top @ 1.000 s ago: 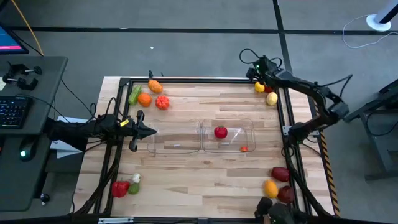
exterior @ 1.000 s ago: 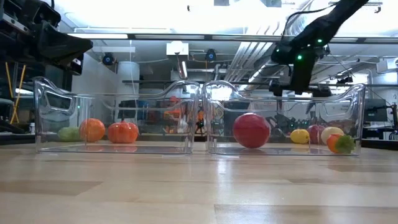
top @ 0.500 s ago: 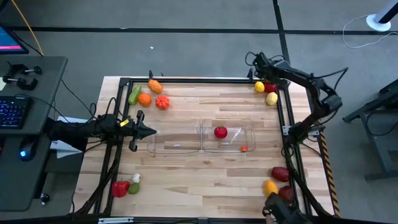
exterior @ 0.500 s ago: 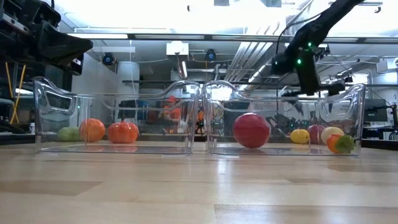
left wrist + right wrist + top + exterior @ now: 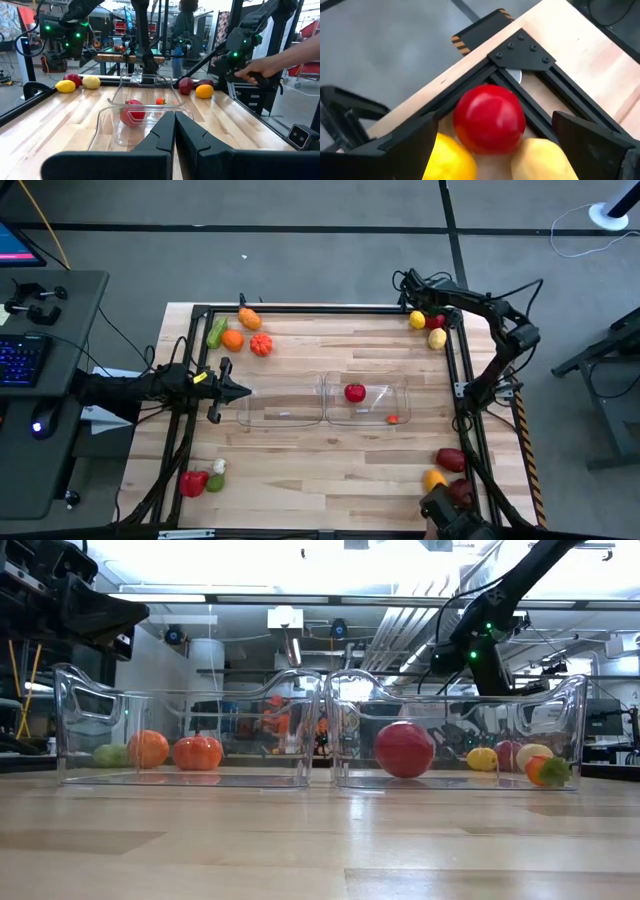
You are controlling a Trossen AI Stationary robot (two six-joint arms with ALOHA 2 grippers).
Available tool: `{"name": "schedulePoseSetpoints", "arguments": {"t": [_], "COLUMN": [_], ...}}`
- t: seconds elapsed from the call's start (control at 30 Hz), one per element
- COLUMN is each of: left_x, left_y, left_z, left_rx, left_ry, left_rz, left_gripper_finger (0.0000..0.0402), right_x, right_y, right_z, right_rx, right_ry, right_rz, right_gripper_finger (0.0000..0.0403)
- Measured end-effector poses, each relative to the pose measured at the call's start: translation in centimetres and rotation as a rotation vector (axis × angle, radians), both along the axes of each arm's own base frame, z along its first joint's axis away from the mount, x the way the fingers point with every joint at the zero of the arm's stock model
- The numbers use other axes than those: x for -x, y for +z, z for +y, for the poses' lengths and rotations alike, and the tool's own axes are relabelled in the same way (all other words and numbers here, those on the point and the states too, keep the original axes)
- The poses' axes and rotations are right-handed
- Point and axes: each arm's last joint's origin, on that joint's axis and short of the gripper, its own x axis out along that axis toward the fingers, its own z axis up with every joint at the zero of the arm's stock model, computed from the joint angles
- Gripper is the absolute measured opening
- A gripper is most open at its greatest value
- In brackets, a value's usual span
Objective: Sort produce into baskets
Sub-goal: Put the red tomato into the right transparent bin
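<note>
At the near edge of the table (image 5: 330,480), a red pepper (image 5: 192,482), a green piece (image 5: 215,483) and a small white piece (image 5: 217,467) are seen close together on the left. At the near right corner, a dark red piece (image 5: 450,459), an orange piece (image 5: 435,480) and another dark red piece (image 5: 461,492) are found in a bunch.

In the middle of the table, two clear baskets are set side by side, touching. The left basket (image 5: 283,400) is shown with nothing inside it. In the right basket (image 5: 366,400), a red apple (image 5: 354,392) and a small orange and green piece (image 5: 393,418) are held.

The left gripper (image 5: 244,391) is kept just beside the left basket's outer end. Its fingers (image 5: 165,135) are pressed tight together, and nothing is held in them.

Farther back on the left, a green cucumber (image 5: 217,331), an orange (image 5: 232,339), a small pumpkin (image 5: 261,345) and an orange piece (image 5: 249,319) are gathered.

At the far right corner, a lemon (image 5: 417,320), a red ball (image 5: 489,119) and a pale yellow piece (image 5: 437,338) are packed together, touching. The right gripper (image 5: 433,310) is held over this bunch. Its fingers (image 5: 592,140) are spread wide on either side of the red ball, and nothing is gripped.

In the left wrist view, a person's hand (image 5: 260,70) is seen beyond the table.
</note>
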Motion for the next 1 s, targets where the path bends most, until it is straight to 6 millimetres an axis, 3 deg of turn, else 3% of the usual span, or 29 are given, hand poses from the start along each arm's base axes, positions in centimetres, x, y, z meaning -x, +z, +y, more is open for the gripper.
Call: {"name": "schedulePoseSetpoints", "arguments": {"t": [0.23, 0.47, 0.7, 1.0], "left_x": [0.0, 0.0, 0.0, 0.0], "left_y": [0.0, 0.0, 0.0, 0.0], "left_z": [0.0, 0.0, 0.0, 0.0], "left_rx": [0.0, 0.0, 0.0, 0.0], "left_ry": [0.0, 0.0, 0.0, 0.0], "left_rz": [0.0, 0.001, 0.001, 0.001], "left_gripper_finger": [0.0, 0.0, 0.0, 0.0], "right_x": [0.1, 0.7, 1.2, 0.4], "right_y": [-0.8, -3.1, -3.5, -3.7], "right_z": [-0.2, 0.9, 1.0, 1.5], "right_rx": [0.028, 0.038, 0.055, -0.124], "right_ry": [-0.116, -0.329, -0.331, -0.224], "right_rz": [-0.02, -0.101, -0.03, -0.13], "right_gripper_finger": [0.0383, 0.0383, 0.0383, 0.0383]}}
